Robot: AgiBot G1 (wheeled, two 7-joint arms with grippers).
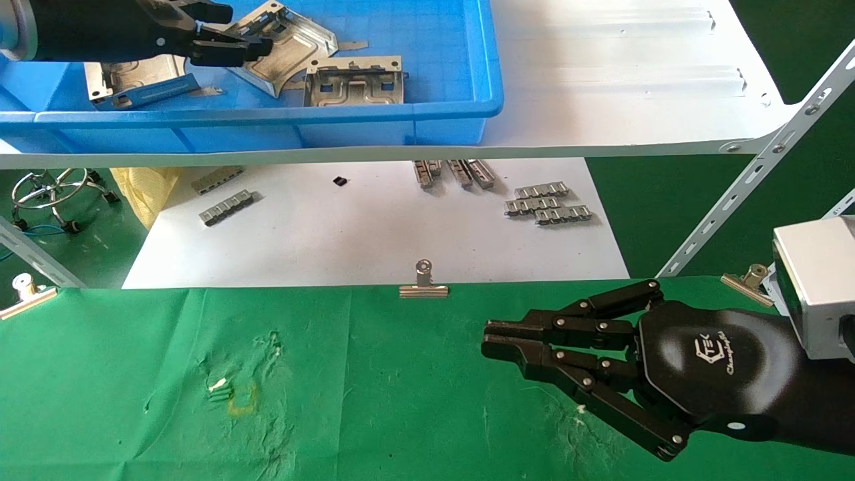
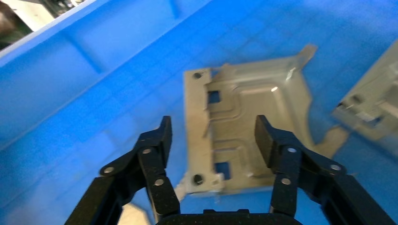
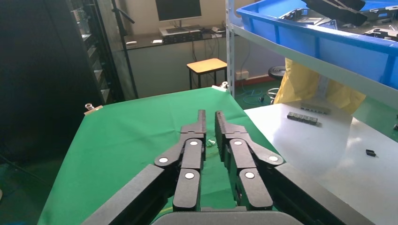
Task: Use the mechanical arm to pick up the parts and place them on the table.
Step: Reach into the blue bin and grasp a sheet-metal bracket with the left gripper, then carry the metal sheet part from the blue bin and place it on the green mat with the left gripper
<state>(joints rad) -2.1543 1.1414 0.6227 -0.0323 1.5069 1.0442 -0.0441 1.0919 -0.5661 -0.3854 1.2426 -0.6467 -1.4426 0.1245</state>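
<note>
Three silver parts lie in a blue bin (image 1: 267, 113) on the upper white shelf: one tilted part (image 1: 294, 40), one flat part (image 1: 354, 81), and one (image 1: 133, 79) partly under my left arm. My left gripper (image 1: 250, 30) is inside the bin, open and empty, just over the tilted part. In the left wrist view that part (image 2: 244, 93) lies on the bin floor beyond the spread fingers of my left gripper (image 2: 213, 133); another part (image 2: 375, 112) shows at the edge. My right gripper (image 1: 486, 339) hovers high over the green table (image 1: 367, 401), shut and empty; it also shows in the right wrist view (image 3: 210, 115).
Small ribbed strips (image 1: 548, 204) lie on the lower white board (image 1: 367, 234). Binder clips (image 1: 423, 284) pin the cloth's far edge. A slanted shelf strut (image 1: 755, 180) stands at the right. A yellow square mark (image 1: 242, 395) sits on the cloth at the left.
</note>
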